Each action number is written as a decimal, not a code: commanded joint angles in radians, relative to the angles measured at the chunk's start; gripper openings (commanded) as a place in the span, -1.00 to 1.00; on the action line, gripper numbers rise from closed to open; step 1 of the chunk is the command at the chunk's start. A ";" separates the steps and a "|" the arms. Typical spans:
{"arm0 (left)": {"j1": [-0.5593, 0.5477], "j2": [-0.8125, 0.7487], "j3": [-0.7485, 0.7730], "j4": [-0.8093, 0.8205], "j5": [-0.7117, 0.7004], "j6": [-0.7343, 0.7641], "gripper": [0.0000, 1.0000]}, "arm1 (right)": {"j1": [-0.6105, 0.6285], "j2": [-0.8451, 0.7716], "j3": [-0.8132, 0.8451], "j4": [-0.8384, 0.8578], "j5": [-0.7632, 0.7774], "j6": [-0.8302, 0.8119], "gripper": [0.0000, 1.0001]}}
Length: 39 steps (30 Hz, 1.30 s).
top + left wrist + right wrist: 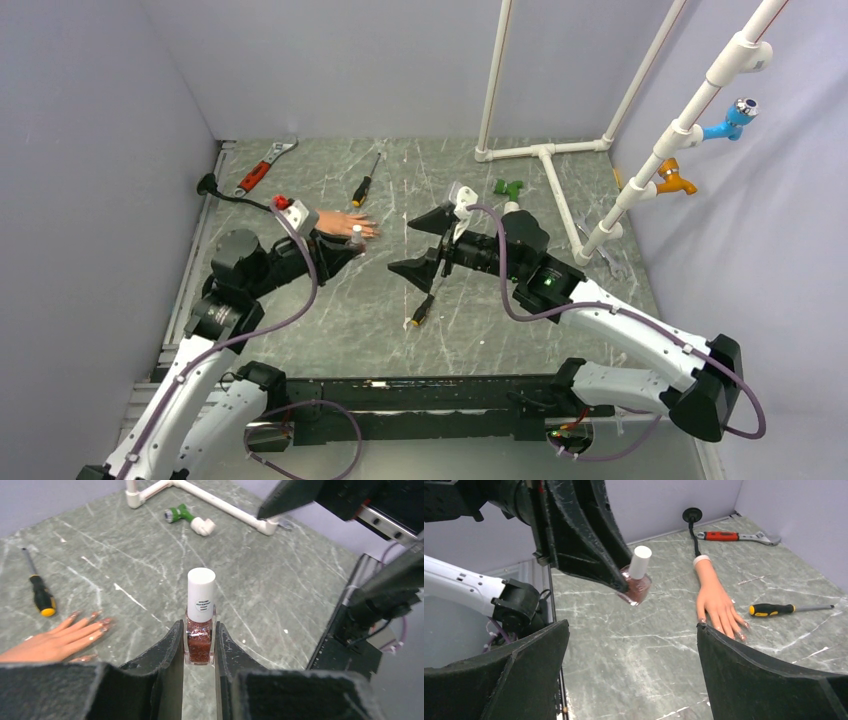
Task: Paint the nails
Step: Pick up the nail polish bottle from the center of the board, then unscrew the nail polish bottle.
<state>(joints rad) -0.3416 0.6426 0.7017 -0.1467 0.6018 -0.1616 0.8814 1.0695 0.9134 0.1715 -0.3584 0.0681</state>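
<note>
We find the left gripper (199,627) clamped on the white-capped polish bottle (200,647); the right gripper (631,625) spread wide, holding nothing; the nails (104,628) on the mannequin hand (55,642), lying flat on the table (280,580) near a screwdriver (42,600).

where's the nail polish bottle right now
In the left wrist view the polish bottle is centre frame, clamped in the left gripper, with the mannequin hand and its fingertips just to its left.

Overhead view looks down; opposed wrist views share the bottle (200,630).
</note>
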 commanded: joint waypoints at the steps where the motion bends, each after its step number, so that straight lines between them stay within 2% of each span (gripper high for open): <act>1: -0.027 0.064 0.131 -0.062 -0.120 0.091 -1.00 | 0.000 0.014 0.034 0.078 0.037 0.090 0.96; 5: -0.039 0.098 0.121 -0.042 -0.074 0.126 -1.00 | -0.001 0.077 0.127 -0.001 0.141 0.161 0.75; 8: -0.039 0.067 0.064 0.028 -0.066 0.102 -1.00 | 0.001 0.124 0.201 -0.050 0.156 0.183 0.59; 11: -0.039 0.067 0.058 0.009 -0.047 0.104 -1.00 | 0.001 0.161 0.236 -0.065 0.171 0.203 0.47; 18: -0.038 0.092 0.081 -0.060 -0.019 0.081 -1.00 | 0.021 0.242 0.277 -0.074 0.162 0.200 0.38; 31: -0.039 0.055 0.050 -0.033 -0.031 0.065 -1.00 | 0.044 0.314 0.293 -0.023 0.091 0.263 0.26; 35: -0.039 0.060 0.051 -0.032 -0.025 0.061 -1.00 | 0.050 0.326 0.295 -0.004 0.084 0.271 0.15; 37: -0.039 0.061 0.048 -0.028 -0.023 0.057 -1.00 | 0.051 0.331 0.297 0.000 0.085 0.269 -0.01; 39: -0.039 0.058 0.048 -0.029 -0.025 0.055 -1.00 | 0.051 0.336 0.300 -0.002 0.086 0.265 -0.09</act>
<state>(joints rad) -0.3767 0.7044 0.7551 -0.2214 0.5587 -0.0906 0.9264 1.4017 1.1671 0.1150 -0.2623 0.3237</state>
